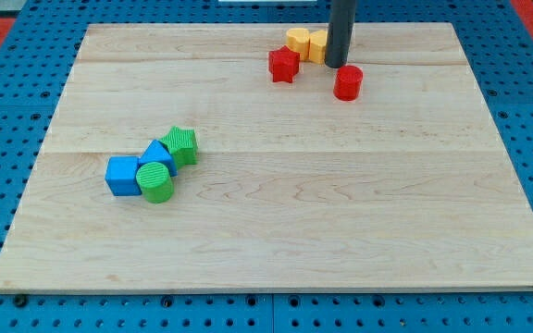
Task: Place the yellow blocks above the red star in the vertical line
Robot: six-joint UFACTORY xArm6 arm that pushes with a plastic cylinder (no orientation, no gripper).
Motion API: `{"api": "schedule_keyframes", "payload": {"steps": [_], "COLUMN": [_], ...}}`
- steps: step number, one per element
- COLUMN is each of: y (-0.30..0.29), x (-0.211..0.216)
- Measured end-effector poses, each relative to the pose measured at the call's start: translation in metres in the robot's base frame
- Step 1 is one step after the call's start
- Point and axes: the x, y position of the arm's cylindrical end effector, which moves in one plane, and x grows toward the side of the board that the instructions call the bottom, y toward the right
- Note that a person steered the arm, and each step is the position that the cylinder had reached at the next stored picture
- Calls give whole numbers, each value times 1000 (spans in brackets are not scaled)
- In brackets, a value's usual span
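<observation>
The red star (283, 65) lies near the view's top, right of centre. Two yellow blocks sit just above and right of it: a rounded yellow block (297, 40) and a second yellow block (317, 45) touching it, partly hidden by the rod. My tip (338, 66) rests on the board right beside the second yellow block, between the red star and a red cylinder (348, 82) that stands just below and right of the tip.
On the wooden board (276, 231), a cluster sits at the view's left: a blue cube (122, 176), a blue block (157, 154), a green cylinder (156, 181) and a green block (182, 145). Blue matting surrounds the board.
</observation>
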Motion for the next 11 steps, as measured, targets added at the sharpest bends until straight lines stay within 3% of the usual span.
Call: {"api": "schedule_keyframes", "payload": {"steps": [1, 2, 7, 8, 9, 10, 11], "y": [28, 16, -76, -64, 15, 64, 18], "x": [-25, -44, -11, -11, -16, 31, 64]}}
